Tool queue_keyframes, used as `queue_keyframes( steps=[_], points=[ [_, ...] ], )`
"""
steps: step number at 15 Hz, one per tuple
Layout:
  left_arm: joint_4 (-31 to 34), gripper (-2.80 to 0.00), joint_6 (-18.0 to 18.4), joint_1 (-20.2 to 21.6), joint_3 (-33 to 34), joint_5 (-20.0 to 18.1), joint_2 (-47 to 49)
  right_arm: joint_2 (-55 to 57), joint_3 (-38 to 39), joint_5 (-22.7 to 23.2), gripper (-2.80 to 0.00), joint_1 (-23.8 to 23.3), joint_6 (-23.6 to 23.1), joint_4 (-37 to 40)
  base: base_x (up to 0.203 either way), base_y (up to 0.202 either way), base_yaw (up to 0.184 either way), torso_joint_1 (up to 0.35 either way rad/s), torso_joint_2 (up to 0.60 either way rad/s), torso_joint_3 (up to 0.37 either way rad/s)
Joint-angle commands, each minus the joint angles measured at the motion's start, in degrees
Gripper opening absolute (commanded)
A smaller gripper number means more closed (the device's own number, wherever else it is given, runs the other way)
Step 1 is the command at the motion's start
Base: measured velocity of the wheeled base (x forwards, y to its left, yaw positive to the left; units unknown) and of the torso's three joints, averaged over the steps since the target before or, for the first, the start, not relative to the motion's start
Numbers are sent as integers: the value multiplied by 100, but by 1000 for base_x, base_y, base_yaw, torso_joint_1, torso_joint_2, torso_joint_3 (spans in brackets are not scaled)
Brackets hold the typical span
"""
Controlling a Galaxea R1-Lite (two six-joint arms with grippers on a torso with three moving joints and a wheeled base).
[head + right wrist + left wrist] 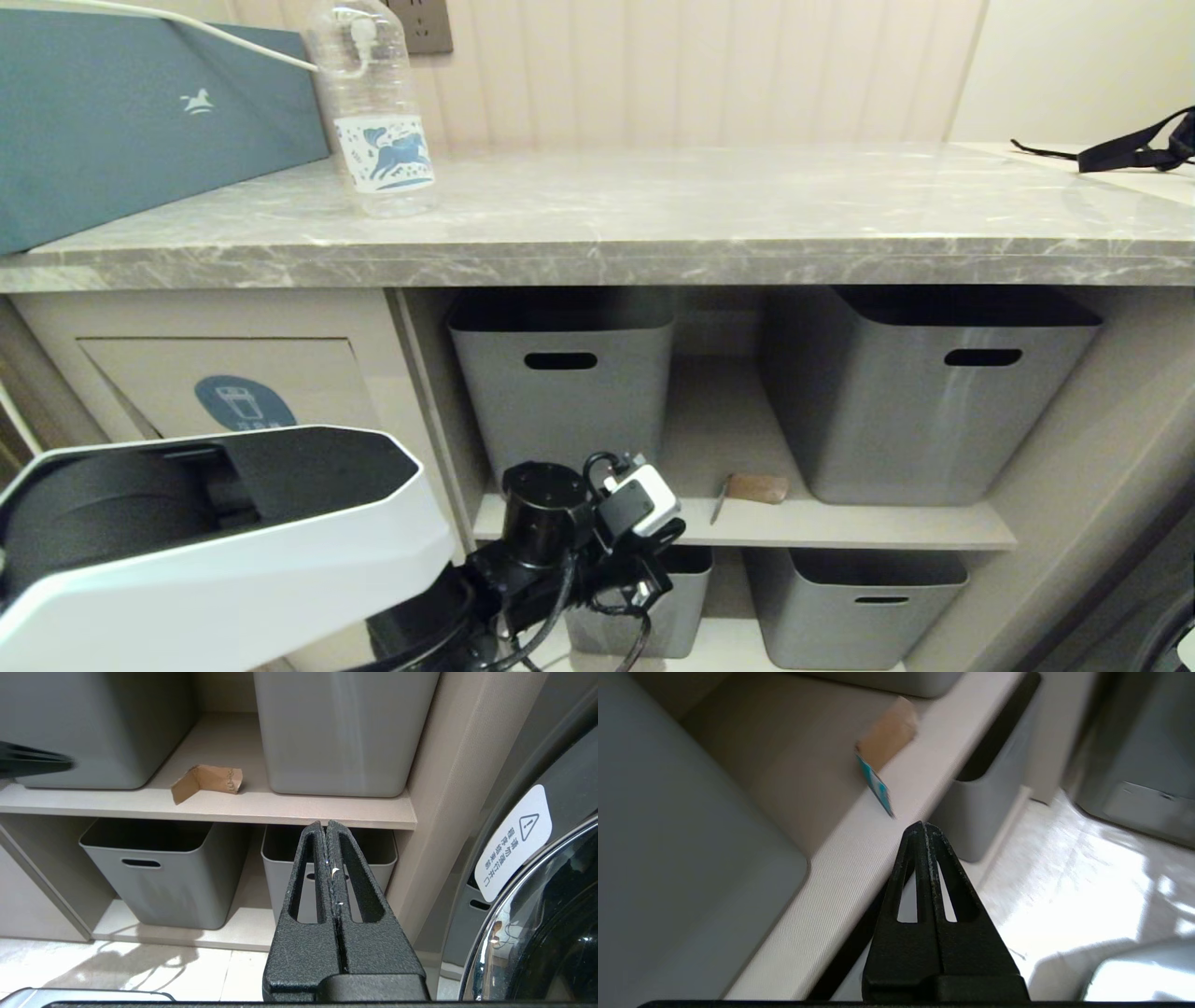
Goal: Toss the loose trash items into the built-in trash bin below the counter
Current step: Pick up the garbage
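Just beyond left gripper (924,828): tan scrap (887,735).

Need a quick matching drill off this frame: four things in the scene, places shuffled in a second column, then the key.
Things:
1. water bottle
2. tan folded scrap
3. black strap
4. blue bin sticker

Places:
A. on the middle shelf, between two grey tubs
B. on the cabinet flap below the counter, left side
C. standing on the counter, beside the large blue box
D. lying at the far right end of the counter top

Pairs: 1-C, 2-A, 3-D, 4-B
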Motion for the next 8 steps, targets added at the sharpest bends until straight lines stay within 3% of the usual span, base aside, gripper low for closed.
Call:
queue_keyframes(
  steps=[1, 7, 8],
  points=[
    [-23, -280, -53, 8, -639, 130, 648, -4, 0, 4, -280, 3, -3, -1, 0, 0, 0, 0, 0, 0],
    [11, -280, -100, 10, -1215, 208, 1322, -4, 0, 4, -280, 0, -3, -1, 0, 0, 0, 0, 0, 0],
    [33, 0, -105, 10, -1359, 208, 1404, -4, 0, 4, -280, 0, -3, -1, 0, 0, 0, 0, 0, 0]
  ],
)
